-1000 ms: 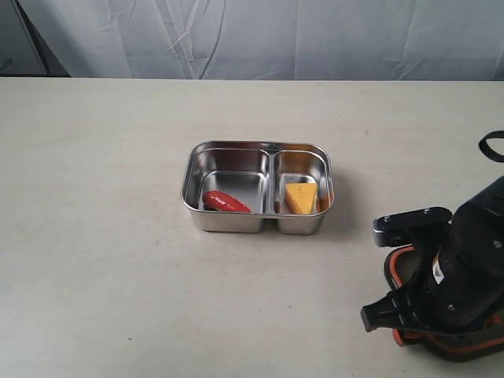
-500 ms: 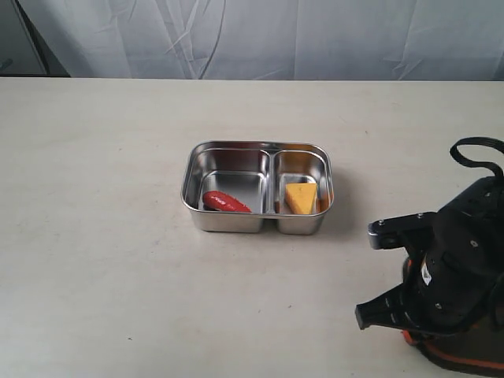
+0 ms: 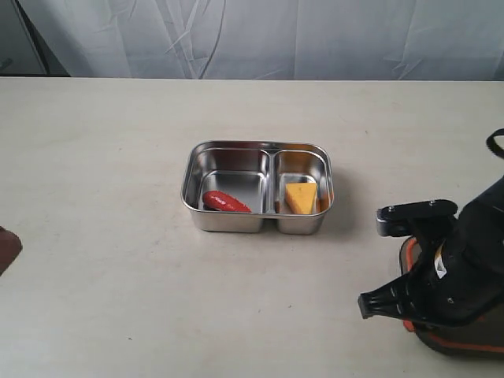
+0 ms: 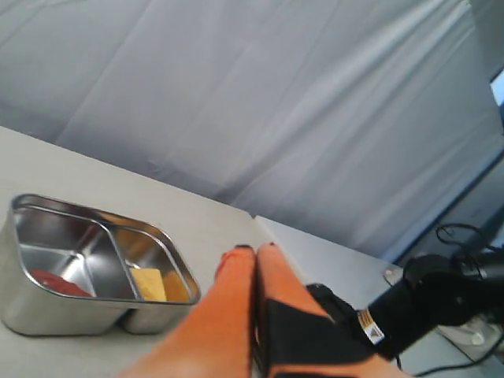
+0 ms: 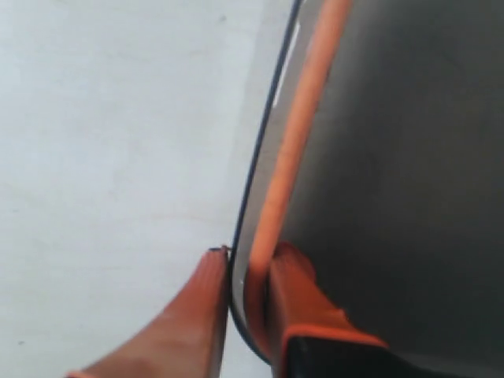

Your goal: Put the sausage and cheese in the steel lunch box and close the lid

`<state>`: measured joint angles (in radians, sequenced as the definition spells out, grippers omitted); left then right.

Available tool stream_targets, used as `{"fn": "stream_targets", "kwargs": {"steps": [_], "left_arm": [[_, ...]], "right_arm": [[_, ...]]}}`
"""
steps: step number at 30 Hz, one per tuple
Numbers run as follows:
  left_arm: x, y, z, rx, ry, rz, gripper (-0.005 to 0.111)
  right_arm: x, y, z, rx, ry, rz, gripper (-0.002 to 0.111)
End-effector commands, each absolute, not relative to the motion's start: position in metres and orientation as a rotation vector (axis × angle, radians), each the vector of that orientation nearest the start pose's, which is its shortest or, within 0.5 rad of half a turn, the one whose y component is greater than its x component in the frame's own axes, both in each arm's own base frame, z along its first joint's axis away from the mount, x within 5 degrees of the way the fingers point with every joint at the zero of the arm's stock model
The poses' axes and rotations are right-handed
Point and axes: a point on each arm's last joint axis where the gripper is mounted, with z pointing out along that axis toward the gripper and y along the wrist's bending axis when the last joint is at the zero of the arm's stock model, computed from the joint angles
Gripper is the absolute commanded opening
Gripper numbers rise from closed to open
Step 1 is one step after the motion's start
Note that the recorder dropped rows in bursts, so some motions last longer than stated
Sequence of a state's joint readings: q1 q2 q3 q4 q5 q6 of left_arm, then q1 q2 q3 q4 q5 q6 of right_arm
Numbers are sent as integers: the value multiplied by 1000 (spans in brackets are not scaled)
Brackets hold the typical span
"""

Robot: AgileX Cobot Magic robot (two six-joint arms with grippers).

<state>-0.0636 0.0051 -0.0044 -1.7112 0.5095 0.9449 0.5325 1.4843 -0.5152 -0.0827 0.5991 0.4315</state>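
The steel lunch box (image 3: 191, 177) sits mid-table. The red sausage (image 3: 226, 202) lies in its left compartment and the yellow cheese (image 3: 300, 198) in its right one. At the table's near right lies the dark lid (image 3: 457, 345), mostly hidden under my right arm (image 3: 453, 276). My right gripper (image 5: 244, 256) is shut on the lid (image 5: 394, 157), pinching the edge that carries the orange seal (image 5: 303, 134). My left gripper (image 4: 256, 250) is shut and empty, well away from the box (image 4: 94, 211). The left wrist view also shows the sausage (image 4: 55, 282) and cheese (image 4: 148, 283).
A pale curtain (image 3: 260, 35) hangs behind the table's far edge. A brown tip of my left gripper (image 3: 6, 248) shows at the exterior view's left edge. Bare tabletop (image 3: 102, 157) surrounds the box.
My right arm has shifted slightly over the lid, first left, then back right. A tip of my left gripper has come into the exterior view at the left edge.
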Motion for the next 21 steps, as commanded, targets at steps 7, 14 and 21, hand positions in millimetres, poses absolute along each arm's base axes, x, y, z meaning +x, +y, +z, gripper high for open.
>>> {"fn": "stream_targets", "kwargs": {"steps": [7, 14, 21], "left_arm": [[24, -66, 217, 267, 1517, -1129, 23], [22, -67, 222, 244, 1480, -1199, 56], [12, -74, 223, 466, 1408, -1169, 59]], "right_arm": [[157, 105, 217, -196, 2708, 456, -1], [140, 128, 291, -261, 2346, 1053, -1], [134, 139, 323, -283, 2123, 1360, -1]]}}
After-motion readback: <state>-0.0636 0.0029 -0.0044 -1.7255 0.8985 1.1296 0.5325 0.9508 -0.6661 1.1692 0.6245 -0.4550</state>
